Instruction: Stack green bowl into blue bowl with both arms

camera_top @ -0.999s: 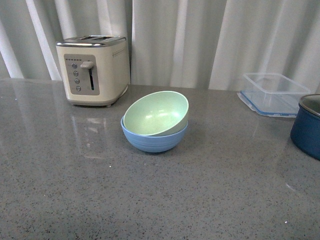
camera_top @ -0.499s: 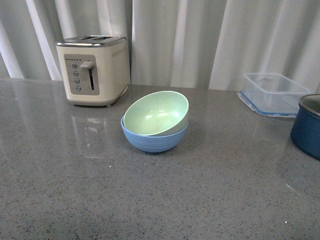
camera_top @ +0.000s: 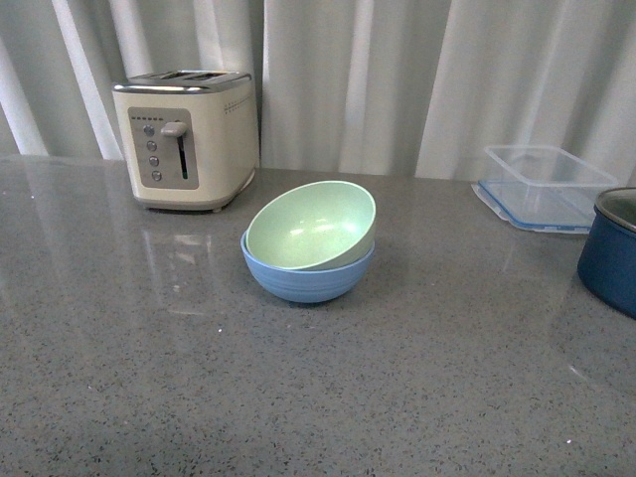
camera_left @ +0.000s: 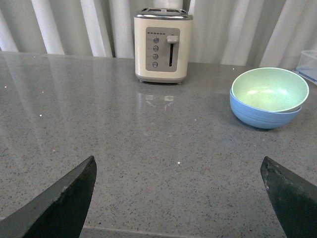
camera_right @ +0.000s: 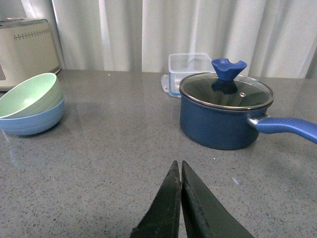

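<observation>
The pale green bowl (camera_top: 310, 225) sits tilted inside the light blue bowl (camera_top: 308, 279) at the middle of the grey counter. Both also show in the left wrist view, green bowl (camera_left: 269, 89) in blue bowl (camera_left: 262, 115), and in the right wrist view, green bowl (camera_right: 30, 95) in blue bowl (camera_right: 32, 122). Neither arm shows in the front view. My left gripper (camera_left: 178, 166) is open and empty, well back from the bowls. My right gripper (camera_right: 179, 166) is shut and empty, over bare counter away from the bowls.
A cream toaster (camera_top: 186, 139) stands at the back left. A clear lidded container (camera_top: 542, 186) lies at the back right. A dark navy pot (camera_right: 225, 116) with a glass lid and a blue handle (camera_right: 287, 127) stands on the right.
</observation>
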Controlling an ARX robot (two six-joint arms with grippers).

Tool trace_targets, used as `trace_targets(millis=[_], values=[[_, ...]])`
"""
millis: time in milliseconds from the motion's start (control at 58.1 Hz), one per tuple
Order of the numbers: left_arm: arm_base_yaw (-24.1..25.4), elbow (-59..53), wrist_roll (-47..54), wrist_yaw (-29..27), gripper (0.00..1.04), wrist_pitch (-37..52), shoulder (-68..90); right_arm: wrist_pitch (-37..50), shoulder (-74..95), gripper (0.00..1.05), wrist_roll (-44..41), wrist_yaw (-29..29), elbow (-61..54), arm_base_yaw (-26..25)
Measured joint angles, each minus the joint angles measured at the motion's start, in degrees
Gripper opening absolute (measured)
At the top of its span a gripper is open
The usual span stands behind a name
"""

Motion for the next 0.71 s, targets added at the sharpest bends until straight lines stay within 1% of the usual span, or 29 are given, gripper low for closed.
trace_targets(millis=[69,155,172,189,293,413,431,499,706], values=[[0.0,0.0,0.0,0.0,0.98,-0.02,0.0,0.0,0.0,0.25,0.0,0.02,0.0,0.0],[0.0,0.0,0.0,0.0,0.98,-0.02,0.0,0.0,0.0,0.48,0.0,0.02,0.0,0.0],[0.0,0.0,0.0,0.0,0.98,-0.02,0.0,0.0,0.0,0.5,-0.02,0.02,0.0,0.0],[0.0,0.0,0.0,0.0,0.98,-0.02,0.0,0.0,0.0,0.55,0.0,0.02,0.0,0.0],[0.0,0.0,0.0,0.0,0.98,0.0,0.0,0.0,0.0,0.77,0.0,0.02,0.0,0.0],[0.0,0.0,0.0,0.0,0.98,-0.02,0.0,0.0,0.0,0.96,0.0,0.02,0.0,0.0],[0.0,0.0,0.0,0.0,0.98,-0.02,0.0,0.0,0.0,0.97,0.09,0.02,0.0,0.0],[0.0,0.0,0.0,0.0,0.98,0.0,0.0,0.0,0.0,0.94,0.04,0.02,0.0,0.0],[0.0,0.0,0.0,0.0,0.98,-0.02,0.0,0.0,0.0,0.95,0.04,0.02,0.0,0.0]])
